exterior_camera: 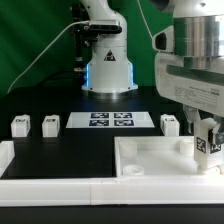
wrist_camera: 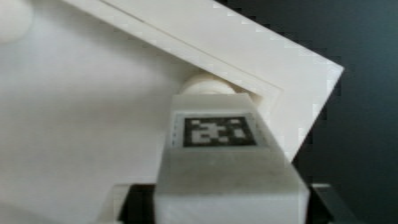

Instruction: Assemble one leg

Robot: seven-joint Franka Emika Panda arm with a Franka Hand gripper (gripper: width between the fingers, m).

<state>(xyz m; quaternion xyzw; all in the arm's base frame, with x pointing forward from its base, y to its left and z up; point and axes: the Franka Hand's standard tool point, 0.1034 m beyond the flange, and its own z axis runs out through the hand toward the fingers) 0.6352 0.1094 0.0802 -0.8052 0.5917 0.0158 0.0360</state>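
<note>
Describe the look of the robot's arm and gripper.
White arm with dark joints and a blue glowing ring near its base. Boxy white-grey gripper. A thin pale cable hangs beside the arm.

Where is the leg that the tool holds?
At the exterior view's right, the leg sits gripped in the tool over the tray, close to a corner of its raised rim.

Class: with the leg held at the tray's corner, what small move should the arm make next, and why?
Probably ease the leg straight down into the corner of the white tray part. The tool is shut on the leg, and the wrist view shows it right at that corner. Whether it is seated cannot be told.
</note>
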